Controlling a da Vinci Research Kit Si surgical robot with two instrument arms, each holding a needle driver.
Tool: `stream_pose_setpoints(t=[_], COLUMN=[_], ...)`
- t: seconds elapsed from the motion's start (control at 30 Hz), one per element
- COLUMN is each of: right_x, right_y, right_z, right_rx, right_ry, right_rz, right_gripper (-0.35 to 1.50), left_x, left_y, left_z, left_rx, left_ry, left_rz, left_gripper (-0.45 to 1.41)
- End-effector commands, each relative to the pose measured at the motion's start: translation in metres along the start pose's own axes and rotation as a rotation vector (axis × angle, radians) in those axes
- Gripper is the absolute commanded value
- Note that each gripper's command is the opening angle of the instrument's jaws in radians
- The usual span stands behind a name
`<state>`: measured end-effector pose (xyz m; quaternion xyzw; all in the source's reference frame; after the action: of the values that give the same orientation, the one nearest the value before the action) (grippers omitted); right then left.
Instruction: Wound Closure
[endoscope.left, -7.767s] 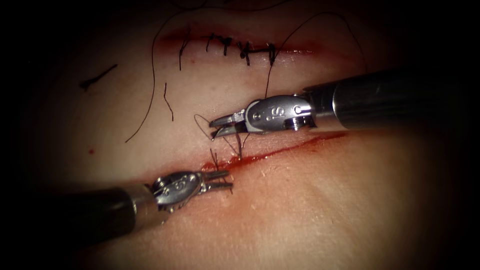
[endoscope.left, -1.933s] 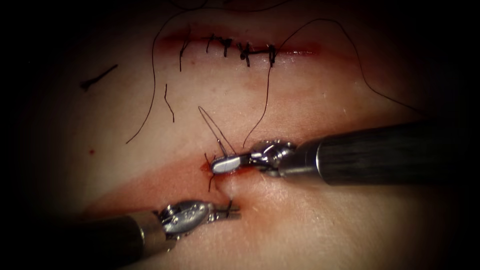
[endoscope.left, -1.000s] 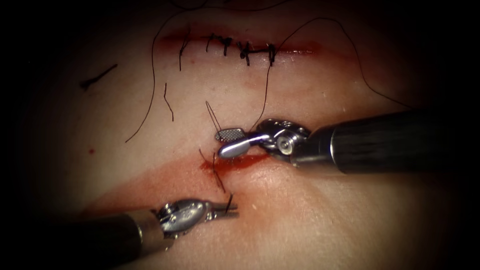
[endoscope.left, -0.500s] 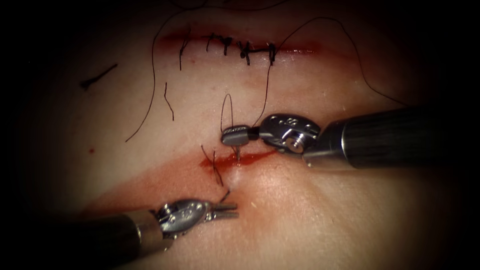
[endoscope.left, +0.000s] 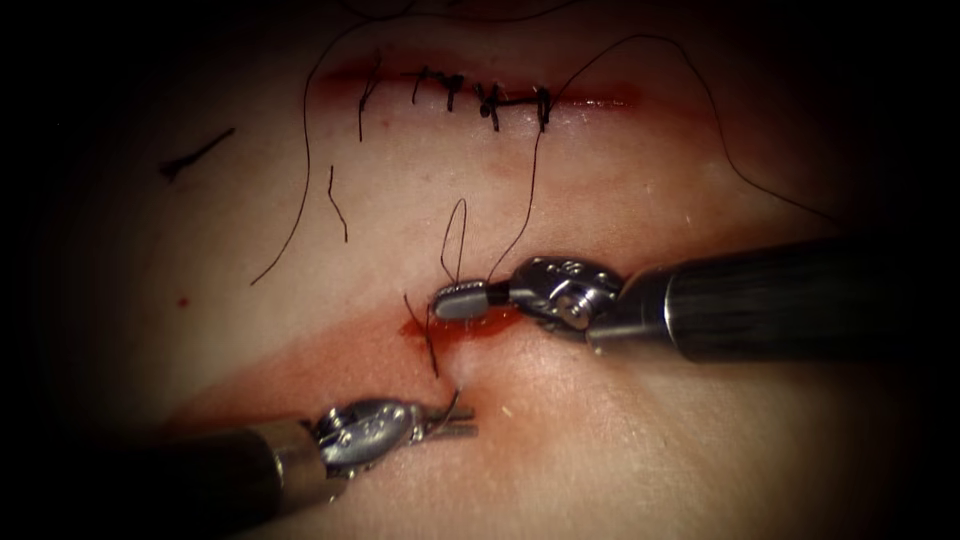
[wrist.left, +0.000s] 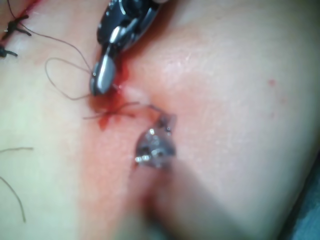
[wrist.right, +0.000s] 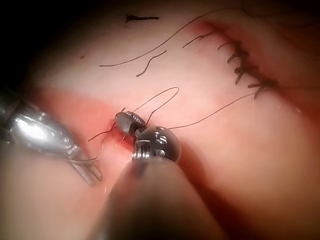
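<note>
Thread (endoscope.left: 455, 235) loops above right jaws (endoscope.left: 460, 299) clenched on it; its tail lies across the parted left jaws (endoscope.left: 455, 422).

The cut (endoscope.left: 470, 325), red with fluid, lies at the tissue's (endoscope.left: 620, 430) centre; dark thread (endoscope.left: 455, 235) loops at 12 o'clock of it.

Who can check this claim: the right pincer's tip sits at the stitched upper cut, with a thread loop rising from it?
One detail is wrong. The endoscope view shows the right pincer at the lower cut, where the red fluid lies. The stitched upper cut is well above it. The thread loop does rise from it.
</note>
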<state>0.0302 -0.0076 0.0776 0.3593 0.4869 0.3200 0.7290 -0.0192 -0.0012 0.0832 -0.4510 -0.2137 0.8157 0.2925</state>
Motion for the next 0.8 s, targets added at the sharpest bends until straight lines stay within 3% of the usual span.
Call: stream_pose_setpoints(t=[0.03,0.07,0.17,0.23,0.27,0.43,0.8], right_x=[0.0000,0.0002,0.0006,0.0005,0.0005,0.0003,-0.0001], right_y=[0.0002,0.0002,0.0003,0.0003,0.0003,0.0003,0.0003], right_z=[0.0004,0.0001,-0.0006,-0.0008,-0.0009,-0.0015,-0.0027], right_rx=[-0.010,-0.009,-0.018,-0.023,-0.023,-0.018,-0.009], right_ry=[0.009,0.009,0.011,0.011,0.011,0.009,0.004], right_rz=[-0.008,-0.041,-0.054,-0.060,-0.060,-0.067,-0.070], right_gripper=[0.26,0.49,0.73,1.01,1.04,1.06,0.99], left_x=[-0.0004,-0.0004,-0.0001,0.0000,0.0000,0.0001,0.0011], left_y=[0.0003,0.0005,0.0009,0.0013,0.0014,0.0018,0.0014], left_z=[0.0006,0.0003,-0.0002,-0.0004,-0.0005,-0.0008,-0.0003], left_rx=[0.001,0.005,0.028,0.035,0.038,0.048,0.092], left_ry=[-0.001,-0.002,0.002,0.028,0.044,0.084,0.167], left_rz=[0.004,0.038,0.171,0.235,0.258,0.369,0.544], left_gripper=[0.20,0.24,0.41,0.49,0.52,0.66,0.57])
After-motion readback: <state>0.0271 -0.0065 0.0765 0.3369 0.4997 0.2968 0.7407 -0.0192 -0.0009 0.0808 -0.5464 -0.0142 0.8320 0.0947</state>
